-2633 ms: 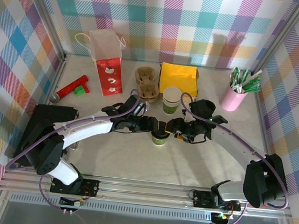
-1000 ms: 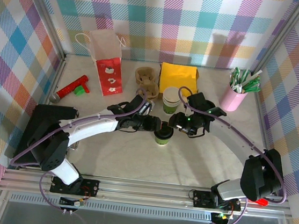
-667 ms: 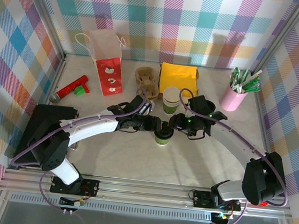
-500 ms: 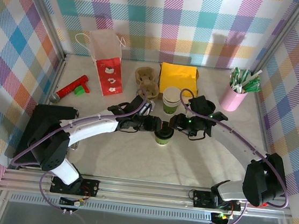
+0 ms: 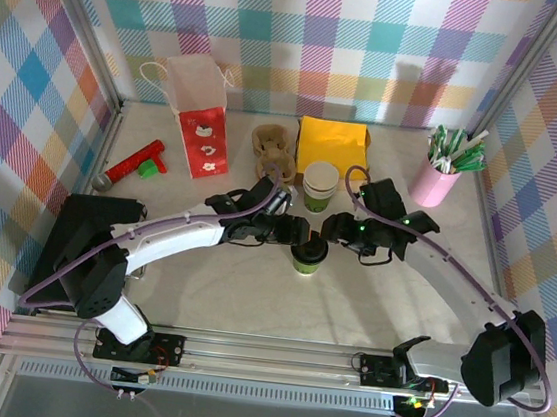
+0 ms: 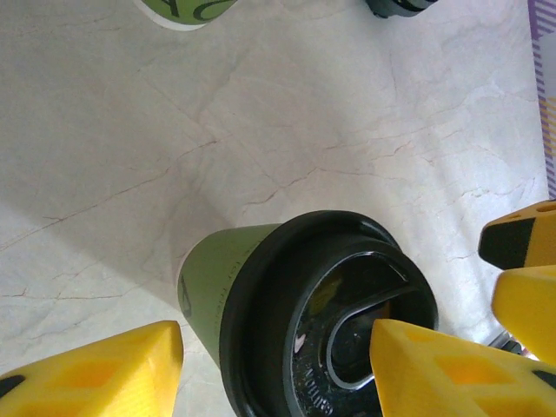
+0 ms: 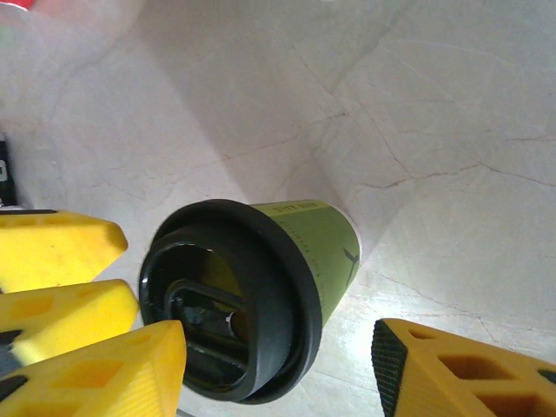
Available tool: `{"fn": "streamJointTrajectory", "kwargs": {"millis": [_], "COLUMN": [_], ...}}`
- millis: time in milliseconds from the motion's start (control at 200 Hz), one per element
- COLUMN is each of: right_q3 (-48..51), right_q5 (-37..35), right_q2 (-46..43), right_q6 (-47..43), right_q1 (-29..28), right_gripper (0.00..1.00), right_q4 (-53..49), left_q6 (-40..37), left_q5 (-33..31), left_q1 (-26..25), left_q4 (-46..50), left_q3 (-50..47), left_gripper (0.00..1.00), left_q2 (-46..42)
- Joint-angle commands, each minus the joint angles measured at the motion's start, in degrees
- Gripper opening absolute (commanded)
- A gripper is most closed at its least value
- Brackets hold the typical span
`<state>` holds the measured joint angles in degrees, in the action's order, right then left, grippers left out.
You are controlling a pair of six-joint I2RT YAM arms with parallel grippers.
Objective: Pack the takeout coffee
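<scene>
Top external view: the takeout coffee (image 5: 307, 256) is seen standing upright near the middle of the pale marbled table (image 5: 378, 310), between the tips of the two arms. In the wrist views a green paper wall is shown, closed by a round black lid (image 6: 261, 295) with a raised rim and an oval recess in its top. Dark print is carried on the green wall, too small to be read.

Just behind the cup a stack of lidless cups (image 5: 320, 183) is set. Further back a cardboard cup carrier (image 5: 272, 149), a yellow napkin pile (image 5: 333, 144) and a red-and-white paper bag (image 5: 201, 114) are lined up. A pink holder (image 5: 434, 183) of green and white sticks is placed at the far right, and a red and green object (image 5: 134, 165) at the far left. From above, the cup's sides are partly covered by the gripper heads.

The left gripper (image 5: 293, 238) is placed at the cup's left and the right gripper (image 5: 336, 231) at its right. In the left wrist view the yellow fingers (image 6: 95, 373) are spread to either side of the cup, with green wall seen between one finger and the lid rim, so nothing is gripped. In the right wrist view that gripper's fingers are likewise spread, with bare table between one of them and the cup, and nothing is held
</scene>
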<state>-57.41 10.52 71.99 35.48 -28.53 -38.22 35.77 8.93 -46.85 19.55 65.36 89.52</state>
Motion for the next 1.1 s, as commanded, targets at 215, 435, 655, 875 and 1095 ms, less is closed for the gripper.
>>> {"fn": "streamJointTrajectory", "kwargs": {"millis": [215, 435, 655, 875, 1095], "right_q3": [-2.55, -6.80, -10.86, -12.47, -13.17], "right_q5": [-3.83, -14.62, -20.25, -22.04, -23.70], "right_q2": [-3.35, 0.65, 5.53, 9.47, 11.16], "right_q6": [0.89, 0.87, 0.66, 0.46, 0.32], "right_q1": [-5.41, -13.02, -16.96, -19.00, -19.91], "right_gripper": [0.61, 0.66, 0.72, 0.76, 0.77], "right_q4": [-3.62, -7.89, -10.56, -10.89, -11.28], "left_q6": [4.03, 5.43, 4.86, 4.50, 4.18], "left_q5": [-11.53, -22.24, -24.05, -23.13, -22.43], "left_q1": [2.33, 4.37, 5.43, 5.66, 5.76], "left_q4": [6.62, 10.97, 12.52, 12.14, 11.39], "left_q3": [-4.83, -11.02, -12.80, -12.51, -12.61], "left_gripper": [0.63, 0.66, 0.67, 0.67, 0.67], "left_q2": [-16.41, -29.00, -35.07, -34.43, -33.31]}}
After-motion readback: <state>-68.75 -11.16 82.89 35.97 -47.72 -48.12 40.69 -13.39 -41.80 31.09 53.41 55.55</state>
